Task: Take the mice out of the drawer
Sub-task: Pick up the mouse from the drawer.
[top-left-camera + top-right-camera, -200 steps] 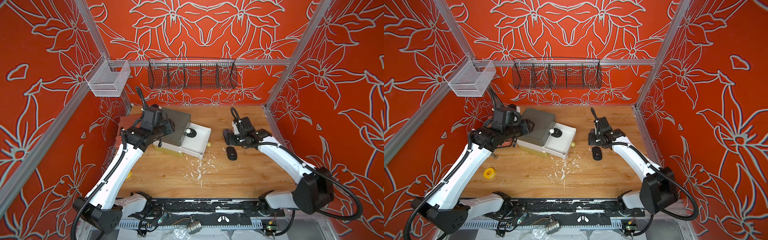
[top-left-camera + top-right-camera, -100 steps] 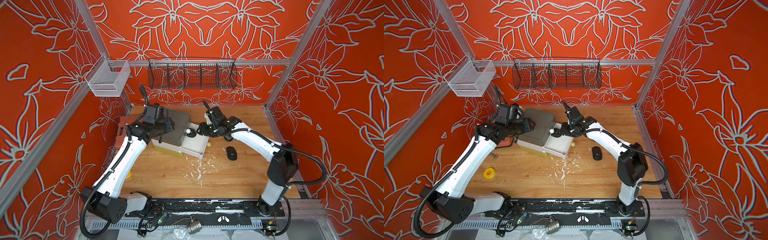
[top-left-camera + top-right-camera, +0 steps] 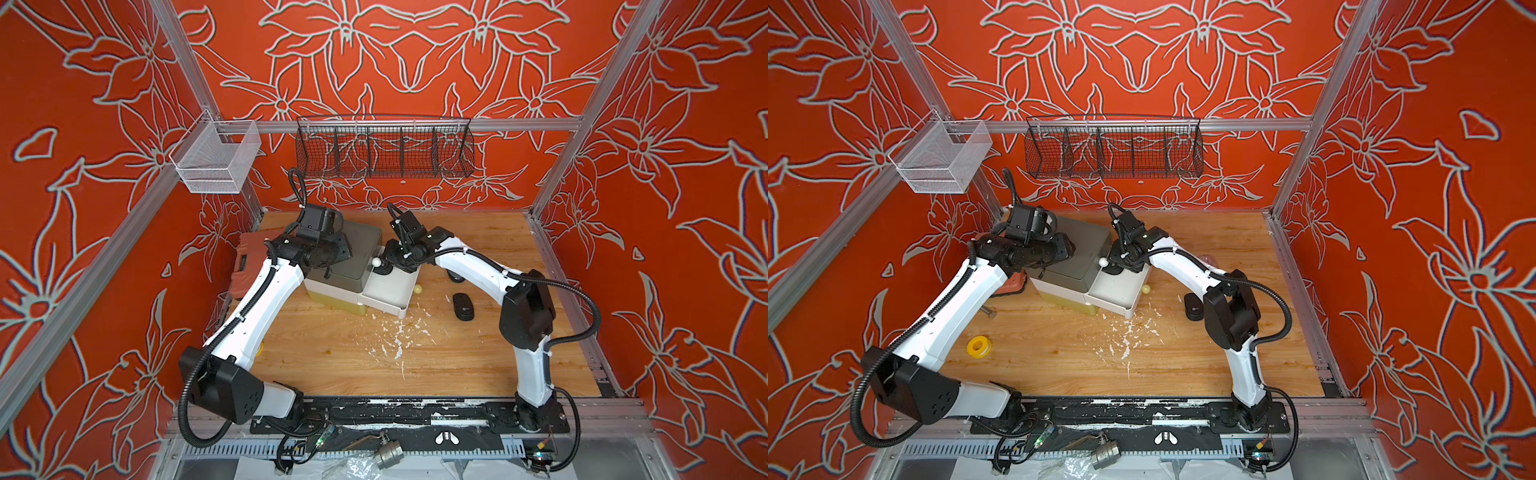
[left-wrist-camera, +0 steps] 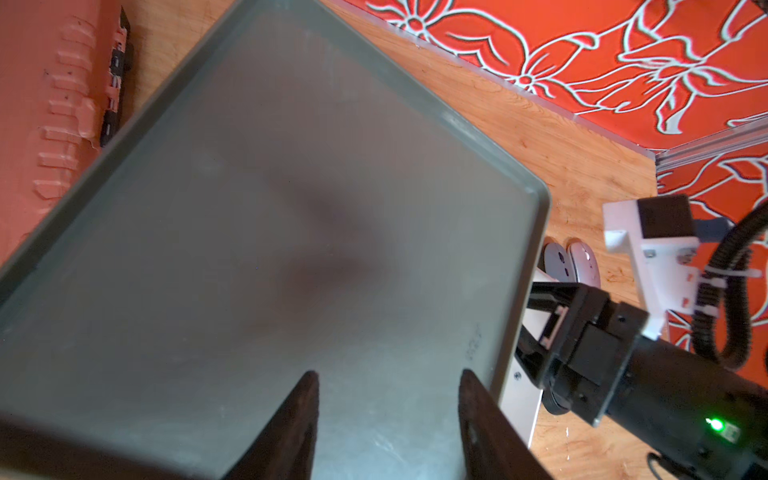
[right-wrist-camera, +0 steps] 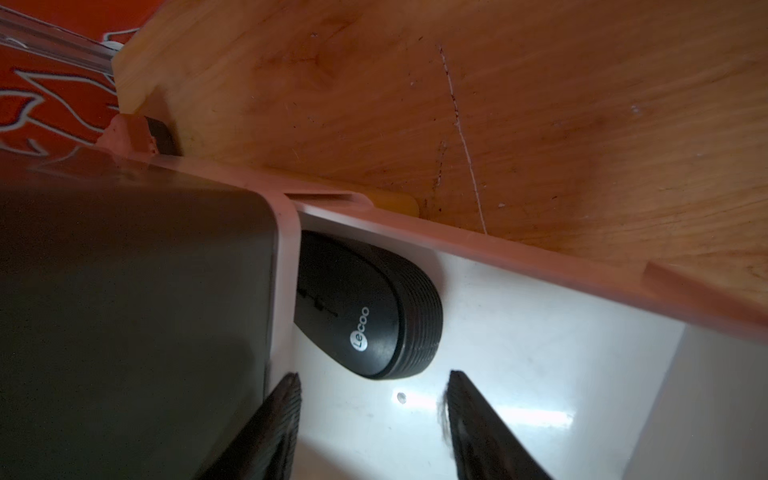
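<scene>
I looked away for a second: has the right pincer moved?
Yes. In a top view the right pincer has swung away from the loose black mouse, toward the grey box, and is now over the open drawer.

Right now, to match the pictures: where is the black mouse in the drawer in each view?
In both top views: black mouse in the open drawer, beside the white knob.
Right wrist: centre, just beyond the fingers.
Left wrist: cannot tell, behind the right arm.
Shared landmark: grey cabinet top.
</scene>
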Available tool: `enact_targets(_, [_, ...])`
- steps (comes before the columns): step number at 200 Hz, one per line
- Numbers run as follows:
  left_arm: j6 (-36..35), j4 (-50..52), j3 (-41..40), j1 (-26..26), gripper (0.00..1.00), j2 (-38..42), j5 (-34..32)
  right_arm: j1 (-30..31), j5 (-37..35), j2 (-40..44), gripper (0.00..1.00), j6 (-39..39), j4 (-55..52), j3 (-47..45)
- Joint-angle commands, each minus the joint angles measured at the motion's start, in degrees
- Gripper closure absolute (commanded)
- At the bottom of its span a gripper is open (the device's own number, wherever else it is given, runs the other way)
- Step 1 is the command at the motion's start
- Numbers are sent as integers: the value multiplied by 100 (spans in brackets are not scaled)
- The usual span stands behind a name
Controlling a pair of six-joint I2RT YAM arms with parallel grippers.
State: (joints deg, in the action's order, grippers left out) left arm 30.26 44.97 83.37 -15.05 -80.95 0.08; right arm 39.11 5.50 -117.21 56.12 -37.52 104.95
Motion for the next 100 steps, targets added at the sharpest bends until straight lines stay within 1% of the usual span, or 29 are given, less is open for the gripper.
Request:
enact_targets(1, [129,-109,62,20,49,-63,-66,44,-219,-192,41,375,-233,255])
enact_targets(22, [203,-170,15,19,50,-144,-54,44,-351,-361,42,460,-325,381])
enact_targets(41, [265,-267,-30,19,51,-197,-8,45,-280,-537,44,470,-341,565])
enact_targets(71, [322,-318,-49,20,54,-278,-8,61,-249,-761,43,547,-390,769])
enact_targets(100, [450,-339,-106,21,57,-292,-203,61,-249,-941,44,591,-475,810])
